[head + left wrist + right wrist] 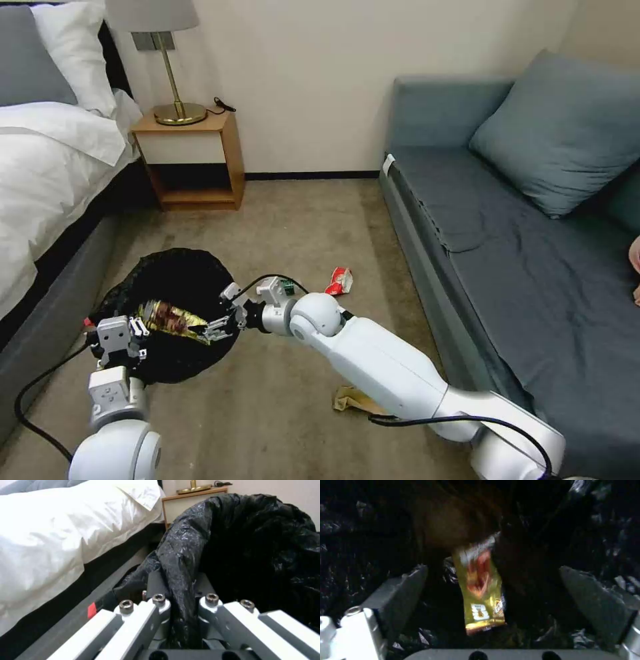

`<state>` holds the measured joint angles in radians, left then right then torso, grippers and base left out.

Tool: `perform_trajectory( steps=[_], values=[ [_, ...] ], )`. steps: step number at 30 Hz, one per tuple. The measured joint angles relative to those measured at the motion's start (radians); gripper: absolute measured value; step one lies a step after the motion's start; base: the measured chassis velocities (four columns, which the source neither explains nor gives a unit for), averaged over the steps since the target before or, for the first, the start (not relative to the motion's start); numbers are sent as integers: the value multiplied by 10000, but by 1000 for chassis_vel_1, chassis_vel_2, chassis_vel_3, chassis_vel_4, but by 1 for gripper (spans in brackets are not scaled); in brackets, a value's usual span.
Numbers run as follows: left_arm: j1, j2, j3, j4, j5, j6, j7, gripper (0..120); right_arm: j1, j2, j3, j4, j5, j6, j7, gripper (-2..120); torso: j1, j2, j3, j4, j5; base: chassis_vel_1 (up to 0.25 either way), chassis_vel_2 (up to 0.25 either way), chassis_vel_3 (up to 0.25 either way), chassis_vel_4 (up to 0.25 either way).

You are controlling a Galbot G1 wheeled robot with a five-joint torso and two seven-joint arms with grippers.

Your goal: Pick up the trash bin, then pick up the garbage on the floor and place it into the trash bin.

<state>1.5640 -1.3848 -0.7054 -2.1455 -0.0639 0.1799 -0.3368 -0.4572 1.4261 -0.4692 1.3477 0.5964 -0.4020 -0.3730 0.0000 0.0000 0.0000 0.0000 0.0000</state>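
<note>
Shiny gold snack packet [481,587] lies loose between the spread fingers of the right gripper [215,325], inside the round trash bin lined with crinkly black plastic [175,273]. Left gripper [181,610] clamps the bin's rim above the beige carpet floor [293,220], beside the white-sheeted bed [40,173].

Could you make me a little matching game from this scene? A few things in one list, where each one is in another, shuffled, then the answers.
Things:
1. gold snack packet
2. red snack wrapper
3. crumpled brown paper bag
4. left hand

Places:
A. on the carpet near the sofa, beyond the right arm
B. clamped on the rim of the trash bin
C. on the carpet, partly under the right arm
D. over the bin's black liner, between the open fingers of the right hand

Pairs: 1-D, 2-A, 3-C, 4-B
</note>
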Motion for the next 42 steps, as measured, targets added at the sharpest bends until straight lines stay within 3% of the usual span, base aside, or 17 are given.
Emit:
perform_trajectory(
  steps=[14, 22, 29, 42],
  values=[
    [-54, 58, -16, 112, -11, -20, 1, 4, 683, -136, 834, 167, 445, -30, 15, 100, 0, 0, 0, 0, 0, 0, 0, 0, 0],
    [-43, 34, -17, 168, -10, -76, 7, 4, 1350, -829, 1499, 239, 865, -50, 1, 100, 0, 0, 0, 0, 1, 0, 0, 0, 0],
    [12, 89, -102, 182, 12, -112, 9, 4, 1293, -1514, 1893, -293, -159, -137, -332, 100, 0, 0, 0, -1, 2, 0, 0, 0, 0],
    [252, 93, -214, 140, 25, -321, 14, 4, -603, -2758, 2849, -1313, -1683, -66, -414, 100, 0, 0, 0, -2, 1, 0, 0, 0, 0]
  ],
)
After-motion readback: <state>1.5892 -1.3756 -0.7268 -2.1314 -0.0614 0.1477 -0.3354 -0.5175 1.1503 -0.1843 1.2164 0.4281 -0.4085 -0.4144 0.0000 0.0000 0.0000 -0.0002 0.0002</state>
